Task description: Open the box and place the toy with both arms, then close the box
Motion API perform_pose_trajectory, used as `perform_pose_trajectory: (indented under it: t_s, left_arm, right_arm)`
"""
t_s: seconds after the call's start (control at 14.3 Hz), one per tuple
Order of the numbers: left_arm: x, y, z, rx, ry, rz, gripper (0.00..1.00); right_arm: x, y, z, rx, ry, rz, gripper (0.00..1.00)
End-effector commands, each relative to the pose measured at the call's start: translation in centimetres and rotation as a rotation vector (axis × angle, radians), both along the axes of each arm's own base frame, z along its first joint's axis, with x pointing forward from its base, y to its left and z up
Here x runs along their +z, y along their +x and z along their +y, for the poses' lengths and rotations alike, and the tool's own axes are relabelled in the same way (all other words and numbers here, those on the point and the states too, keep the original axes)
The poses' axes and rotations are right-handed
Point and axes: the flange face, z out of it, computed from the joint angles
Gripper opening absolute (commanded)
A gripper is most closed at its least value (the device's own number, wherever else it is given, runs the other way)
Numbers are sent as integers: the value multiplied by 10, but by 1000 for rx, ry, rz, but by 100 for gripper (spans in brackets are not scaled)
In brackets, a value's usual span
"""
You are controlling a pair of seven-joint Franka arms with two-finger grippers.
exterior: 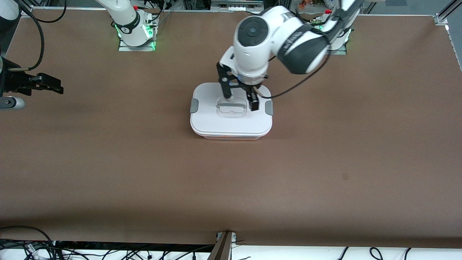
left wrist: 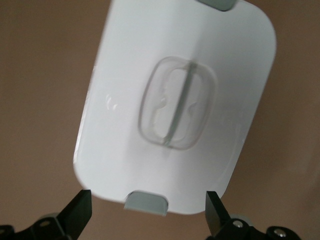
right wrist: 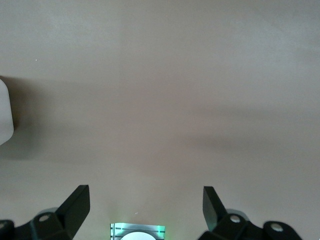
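The box [exterior: 231, 124] stands mid-table with its white lid on, a grey clip [exterior: 194, 105] at each end and a grey handle [exterior: 231, 109] in the middle. My left gripper [exterior: 241, 99] hangs open and empty above the lid, by the handle. In the left wrist view the lid [left wrist: 125, 75], handle [left wrist: 176, 110] and one clip [left wrist: 146, 202] lie below the open left gripper [left wrist: 147, 200]. My right gripper [exterior: 47, 85] waits open and empty above bare table at the right arm's end. The toy is out of view.
The right wrist view shows the open right gripper [right wrist: 146, 192] over bare brown table, the right arm's base with its green light [right wrist: 137, 231], and a corner of the box [right wrist: 5, 112]. Cables lie along the table's edge nearest the camera [exterior: 108, 252].
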Motion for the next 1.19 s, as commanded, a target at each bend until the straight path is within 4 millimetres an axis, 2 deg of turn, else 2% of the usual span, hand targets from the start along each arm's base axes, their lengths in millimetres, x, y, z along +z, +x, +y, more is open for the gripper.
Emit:
perform_pose_trajectory:
  t_s: [0.0,0.07,0.21,0.28,0.42,0.56,0.7,0.84,0.91,0.98,1.05,1.12]
  left_arm:
    - [29,22,60,159,20,24,100]
    - [40,29,83,223,37,17,100]
    - [61,32,106,393,66,-18,100]
    - [67,38,119,524,76,-35,100]
    - [76,46,152,633,116,-9,100]
    - [89,43,174,677,145,12,100]
    - [117,40,199,751,149,-15,100]
    - [133,46,246,833,151,-18,100]
    - [150,35,255,868,133,-28,100]
    - [158,34,282,924,126,-43,100]
    - [167,32,292,954,106,-68,100]
    - [170,23,291,958,79,-55,100]
  right_arm:
    - [5,2,2,2,-5,-9,100]
    - [6,2,2,0,-5,-10,100]
    - [5,2,0,-3,-5,-9,100]
    - [5,2,0,-5,-6,-9,100]
    - [5,2,1,-5,-6,-10,100]
    - [5,3,3,-1,-4,-15,100]
    - [5,3,5,2,-4,-18,100]
    - [7,4,6,4,-4,-26,100]
    - [7,4,7,5,-3,-29,100]
    - [7,4,8,5,-3,-29,100]
    - [7,4,8,4,-3,-29,100]
    - [7,4,8,5,-4,-30,100]
